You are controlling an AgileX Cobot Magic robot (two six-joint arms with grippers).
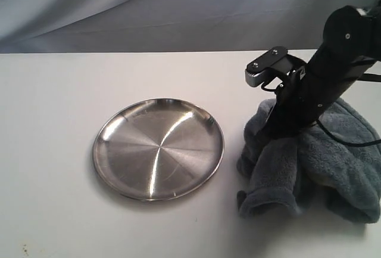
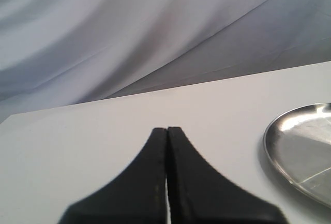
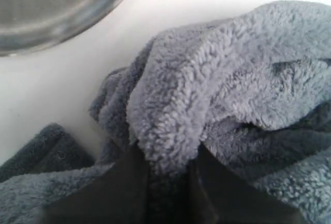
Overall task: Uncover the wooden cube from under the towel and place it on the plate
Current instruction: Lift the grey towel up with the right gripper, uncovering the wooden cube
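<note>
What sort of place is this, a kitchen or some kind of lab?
Probably a robot lab test bench, not a kitchen: a white table, a draped grey backdrop behind it, and a black robot arm whose fingers pinch a towel beside a metal plate.

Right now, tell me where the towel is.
Exterior view, right side: the towel lies bunched right of the plate, pinched by the right pincer.

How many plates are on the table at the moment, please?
1: the plate lies on the table, left of the bunched towel; the towel could hide another.
</note>
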